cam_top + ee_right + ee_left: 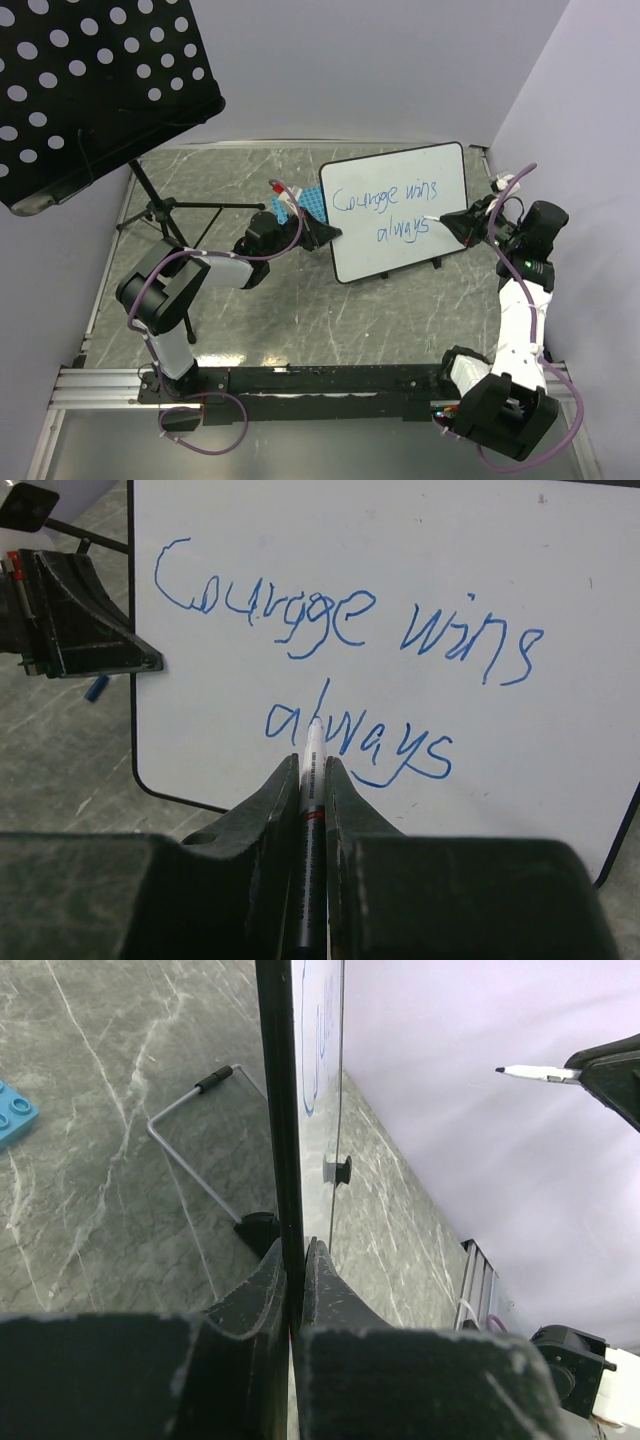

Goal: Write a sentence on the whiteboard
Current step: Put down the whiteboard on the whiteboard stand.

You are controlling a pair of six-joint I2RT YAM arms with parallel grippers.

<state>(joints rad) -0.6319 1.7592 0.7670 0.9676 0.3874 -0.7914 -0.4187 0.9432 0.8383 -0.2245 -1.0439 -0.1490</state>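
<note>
Left jaws are pressed together on the left edge of the whiteboard (400,213), and right jaws pinch one marker (312,770) by its white barrel. One whiteboard stands propped on the tabletop (300,320) towards the far right. Its long axis runs left to right and its written face is turned to the near right. The sentence (345,620) on it is blue cursive in two lines, three words: "Courage wins" above, "always" below. The marker's long axis points left at the word "always"; the left wrist view shows its tip well clear of the board face. The left arm (190,275) is folded at the elbow, with its forearm reaching right to the board's edge. The right arm (520,300) rises from the near right and bends left at the wrist.
</note>
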